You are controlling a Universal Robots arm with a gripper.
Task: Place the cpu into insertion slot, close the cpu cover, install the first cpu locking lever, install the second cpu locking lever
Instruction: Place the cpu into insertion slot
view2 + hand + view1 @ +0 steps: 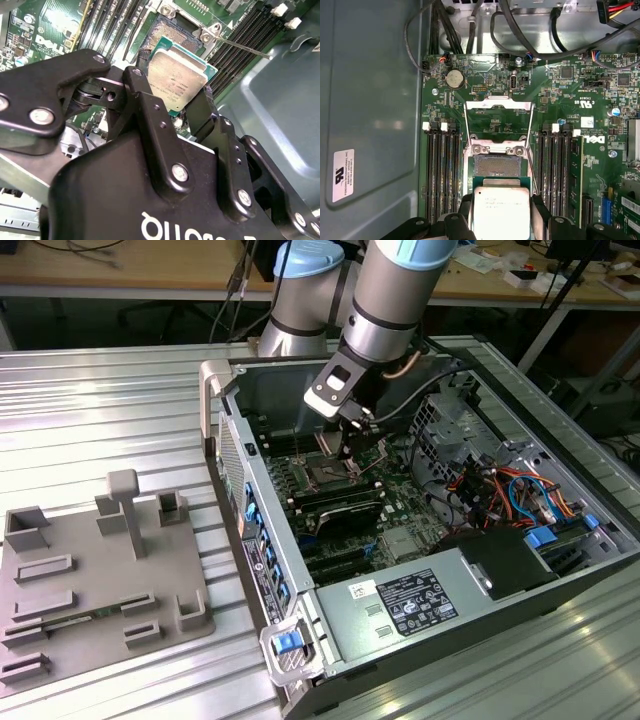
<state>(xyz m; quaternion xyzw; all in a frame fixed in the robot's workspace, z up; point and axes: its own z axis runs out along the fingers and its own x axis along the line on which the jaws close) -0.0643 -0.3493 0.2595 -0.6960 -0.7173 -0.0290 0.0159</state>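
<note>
In the exterior view's centre, the tool (349, 445) is seen inside the computer case (255, 530). The cpu (501, 212) is clamped by its edges, near the bare socket (497, 167). It is best kept level and squared, clear of the raised cpu cover (498, 98).

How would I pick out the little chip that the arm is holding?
Look inside the open computer case, above the green motherboard. Gripped in the black pincer is the cpu: a thin square with a silver-grey top, unlike the dark open socket nearby.
</note>
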